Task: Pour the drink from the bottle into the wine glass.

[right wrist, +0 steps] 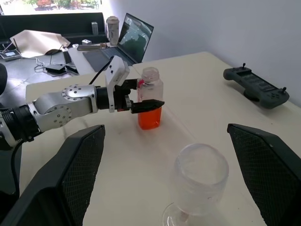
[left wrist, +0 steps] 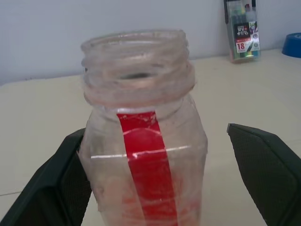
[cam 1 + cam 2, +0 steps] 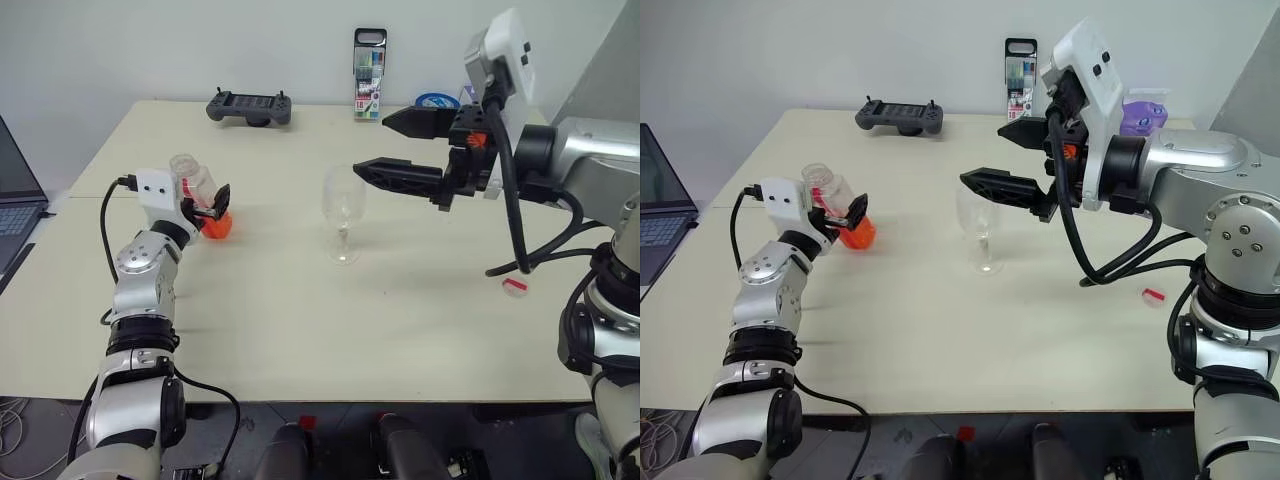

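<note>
Between the spread fingers of the left tool (image 3: 212, 203) stands the uncapped bottle (image 3: 200, 200), not yet gripped, so grasping is in hand: next close on it, lift, tip toward the wine glass (image 3: 343, 212) under the open, empty right tool (image 3: 392, 148).

We read this as office or lab workroom, not home. Plain pale wall behind large beige table (image 3: 300, 330). Open laptop (image 3: 15, 200) at table's left edge. Grey handheld controller (image 3: 250, 107) at far side, case of coloured pens (image 3: 369, 75) upright near wall beside it. In right wrist view we see same laptop (image 1: 134, 37) on light surface (image 1: 56, 21), papers and cables around it, window beyond. Loose cables on floor (image 3: 15, 420) under table.
</note>
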Robot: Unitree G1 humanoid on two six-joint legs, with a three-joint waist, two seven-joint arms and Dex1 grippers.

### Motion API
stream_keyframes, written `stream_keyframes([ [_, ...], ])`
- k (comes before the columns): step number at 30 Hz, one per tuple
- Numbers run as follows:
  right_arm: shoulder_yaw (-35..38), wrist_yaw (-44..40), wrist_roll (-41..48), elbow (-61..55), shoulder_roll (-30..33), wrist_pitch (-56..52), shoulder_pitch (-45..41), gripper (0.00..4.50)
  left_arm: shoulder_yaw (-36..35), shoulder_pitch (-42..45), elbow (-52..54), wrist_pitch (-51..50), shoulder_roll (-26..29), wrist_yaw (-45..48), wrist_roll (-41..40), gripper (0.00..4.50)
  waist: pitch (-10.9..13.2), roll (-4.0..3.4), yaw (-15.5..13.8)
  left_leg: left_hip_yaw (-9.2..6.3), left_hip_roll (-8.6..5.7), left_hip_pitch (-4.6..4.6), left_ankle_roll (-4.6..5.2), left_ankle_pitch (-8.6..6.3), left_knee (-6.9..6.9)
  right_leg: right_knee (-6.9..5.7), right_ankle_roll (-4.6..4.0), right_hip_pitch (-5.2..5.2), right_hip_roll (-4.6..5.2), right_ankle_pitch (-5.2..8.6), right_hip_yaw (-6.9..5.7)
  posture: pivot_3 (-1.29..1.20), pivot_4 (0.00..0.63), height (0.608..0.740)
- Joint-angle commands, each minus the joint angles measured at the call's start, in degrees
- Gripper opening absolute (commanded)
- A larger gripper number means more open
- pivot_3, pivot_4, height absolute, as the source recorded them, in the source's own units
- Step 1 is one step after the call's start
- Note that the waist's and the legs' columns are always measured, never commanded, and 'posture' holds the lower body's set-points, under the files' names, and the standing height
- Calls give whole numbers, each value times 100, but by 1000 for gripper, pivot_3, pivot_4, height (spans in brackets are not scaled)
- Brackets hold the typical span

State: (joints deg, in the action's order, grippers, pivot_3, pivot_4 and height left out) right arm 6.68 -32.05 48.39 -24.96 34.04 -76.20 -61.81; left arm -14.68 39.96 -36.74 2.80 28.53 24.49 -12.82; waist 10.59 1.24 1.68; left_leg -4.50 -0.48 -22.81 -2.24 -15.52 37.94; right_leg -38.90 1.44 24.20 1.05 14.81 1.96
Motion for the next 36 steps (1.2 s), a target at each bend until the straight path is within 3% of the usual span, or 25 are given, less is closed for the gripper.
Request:
stream_keyframes([
  [1,27,25,27,-172,122,144,-21,4489,-51,195,-8,230,2,15,-14,4313,0,0,0,0,0,-1,0,0,0,0,0,0,0,0,0,0,150,740],
  [3,11,32,40,-188,150,144,-5,4500,-35,171,-19,235,-17,19,-12,3909,0,0,1,0,0,0,0,0,0,0,0,0,0,0,1,0,150,740],
  [7,16,107,57,-226,169,125,37,4500,-36,111,-56,231,-5,26,2,2594,0,0,1,-1,0,0,0,0,0,0,0,0,0,0,1,0,150,740],
  [10,150,261,-243,-479,123,758,454,4500,-37,105,-119,287,39,125,-3,1931,-1,2,0,-4,0,0,0,0,-1,0,0,-1,0,0,1,0,150,740],
  [13,298,377,-749,-759,169,1692,1253,4500,-22,172,18,301,11,393,-129,1929,-2,4,-4,-4,-1,-3,0,0,0,3,1,-3,1,0,1,0,150,740],
  [16,764,516,-761,-1274,100,1883,2938,4500,634,262,790,450,-1,809,286,1928,-10,26,-69,-2,-8,-10,0,0,0,14,5,-11,3,2,-6,0,150,740],
  [20,270,851,-1544,-1962,-33,2669,4731,4500,1042,284,1622,541,-147,636,671,1924,-9,24,-159,0,-7,-20,-2,1,4,6,4,4,5,1,9,0,150,740],
  [22,-31,1263,-1883,-2124,-520,3107,5339,4500,1266,296,1770,852,-146,572,1008,1924,-9,25,-130,3,-6,-11,-1,1,2,5,6,1,5,2,18,0,150,740],
  [26,-487,1718,-2505,-2037,-1255,3963,5722,4500,1490,631,1457,1385,-125,431,1428,1924,-8,24,15,22,5,27,0,2,-1,-10,7,-11,-18,3,21,0,150,740],
  [30,-812,1869,-3112,-1896,-1483,4689,5836,4500,1773,1290,705,2015,-138,442,1770,1923,-8,24,5,25,4,25,0,4,3,-5,22,-14,-66,10,15,0,150,740],
  [36,-986,1798,-2957,-2271,-1660,4715,6120,4500,2061,2180,-747,3160,-87,443,2208,1923,-8,24,2,29,3,17,1,3,1,-2,1,-10,-62,-3,14,0,150,740],
])
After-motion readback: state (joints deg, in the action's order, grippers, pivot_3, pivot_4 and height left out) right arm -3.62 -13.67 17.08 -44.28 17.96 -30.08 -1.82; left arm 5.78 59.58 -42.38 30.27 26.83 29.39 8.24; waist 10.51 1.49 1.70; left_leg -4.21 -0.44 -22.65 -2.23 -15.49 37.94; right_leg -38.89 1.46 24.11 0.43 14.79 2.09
